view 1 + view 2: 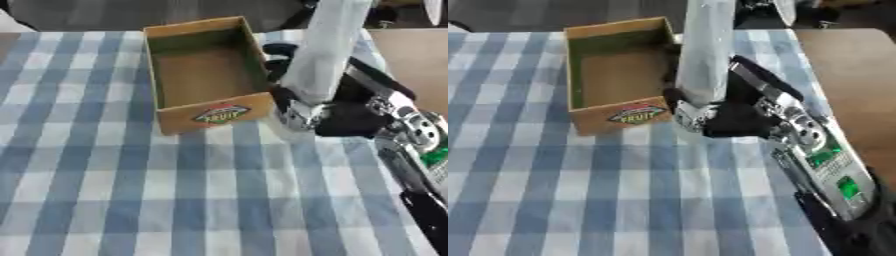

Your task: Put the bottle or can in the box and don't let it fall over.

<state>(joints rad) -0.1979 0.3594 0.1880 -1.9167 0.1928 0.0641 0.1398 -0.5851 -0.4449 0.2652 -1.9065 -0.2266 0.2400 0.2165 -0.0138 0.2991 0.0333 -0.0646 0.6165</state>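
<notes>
A tall pale grey bottle (707, 50) is held roughly upright, just right of the open cardboard box (160, 75). My right hand (728, 117) is shut around the bottle's lower part, the black fingers wrapped at its base; the base is clear of the cloth. The box is empty, brown inside, with a "fruit" label (221, 113) on its near wall. The bottle's top runs out of the picture. My left hand shows in neither view.
A blue and white checked cloth (131, 190) covers the table. The bare wooden tabletop (846, 65) shows at the far right. My right forearm (824, 160), silver with green lights, comes in from the lower right.
</notes>
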